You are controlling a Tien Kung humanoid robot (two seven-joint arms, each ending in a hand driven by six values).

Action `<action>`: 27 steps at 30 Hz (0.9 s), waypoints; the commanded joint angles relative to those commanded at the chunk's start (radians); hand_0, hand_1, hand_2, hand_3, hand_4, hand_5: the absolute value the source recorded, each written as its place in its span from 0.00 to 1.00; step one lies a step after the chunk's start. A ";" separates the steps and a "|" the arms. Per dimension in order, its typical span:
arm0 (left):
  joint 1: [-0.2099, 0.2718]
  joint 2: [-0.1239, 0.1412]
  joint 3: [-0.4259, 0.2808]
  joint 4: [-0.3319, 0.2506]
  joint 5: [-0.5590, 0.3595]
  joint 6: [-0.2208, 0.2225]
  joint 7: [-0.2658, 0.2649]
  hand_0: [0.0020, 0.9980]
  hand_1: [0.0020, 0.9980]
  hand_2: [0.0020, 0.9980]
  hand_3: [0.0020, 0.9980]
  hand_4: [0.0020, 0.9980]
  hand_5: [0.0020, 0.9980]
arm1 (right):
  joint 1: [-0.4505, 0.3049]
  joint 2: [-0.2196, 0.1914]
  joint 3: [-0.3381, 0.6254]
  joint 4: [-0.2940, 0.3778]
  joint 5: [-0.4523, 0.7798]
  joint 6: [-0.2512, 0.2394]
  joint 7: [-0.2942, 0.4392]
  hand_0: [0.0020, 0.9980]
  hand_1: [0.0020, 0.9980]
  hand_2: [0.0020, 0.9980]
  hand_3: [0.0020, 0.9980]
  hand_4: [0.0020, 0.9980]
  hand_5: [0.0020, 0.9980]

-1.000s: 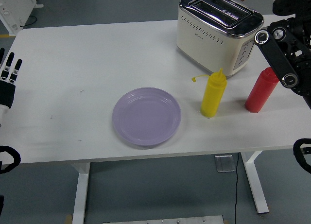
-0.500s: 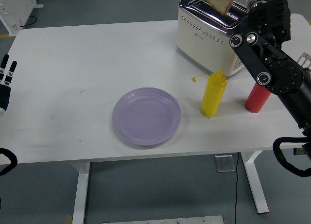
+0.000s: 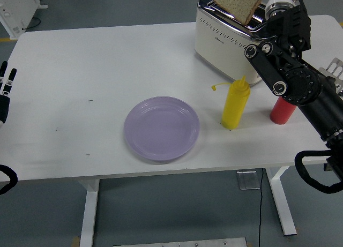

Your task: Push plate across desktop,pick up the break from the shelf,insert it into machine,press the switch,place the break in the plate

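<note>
Bread slice [image 3: 237,4] tilted over toaster [image 3: 231,35] at one o'clock, long axis ten-to-four, right hand [image 3: 278,6] grip unclear.

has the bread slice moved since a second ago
Yes. The bread slice has come down and left into view, from the picture's top edge to just over the toaster slots, carried by the right arm; the hand itself is hidden.

— What's on the white table [image 3: 80,70], by count?
— One lavender plate [image 3: 162,128] near the middle. One cream toaster [image 3: 228,35] at one o'clock from it, with one slice of bread [image 3: 237,4] at its top.
— Bottles?
— Two at three o'clock: one yellow squeeze bottle [image 3: 235,104], one red squeeze bottle [image 3: 282,111].
</note>
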 joint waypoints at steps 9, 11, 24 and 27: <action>0.000 0.000 0.004 0.001 -0.002 -0.001 -0.001 0.87 0.83 0.88 0.78 0.71 1.00 | 0.018 -0.006 0.022 -0.035 -0.016 -0.005 0.007 0.43 0.40 0.45 0.45 0.19 0.00; -0.001 -0.001 0.007 0.001 -0.003 -0.001 -0.001 0.87 0.83 0.88 0.78 0.71 1.00 | 0.021 -0.005 0.025 -0.045 -0.016 -0.005 0.010 0.43 0.40 0.45 0.45 0.19 0.00; -0.009 -0.002 0.009 0.006 -0.005 -0.002 -0.001 0.87 0.83 0.88 0.78 0.71 1.00 | 0.015 0.004 0.011 -0.086 0.004 -0.001 0.025 0.43 0.45 0.47 0.48 0.23 0.00; -0.010 -0.002 0.008 0.006 -0.005 -0.002 -0.001 0.87 0.83 0.88 0.78 0.71 1.00 | 0.017 0.004 0.004 -0.094 -0.009 0.009 0.021 0.43 0.45 0.47 0.48 0.23 0.00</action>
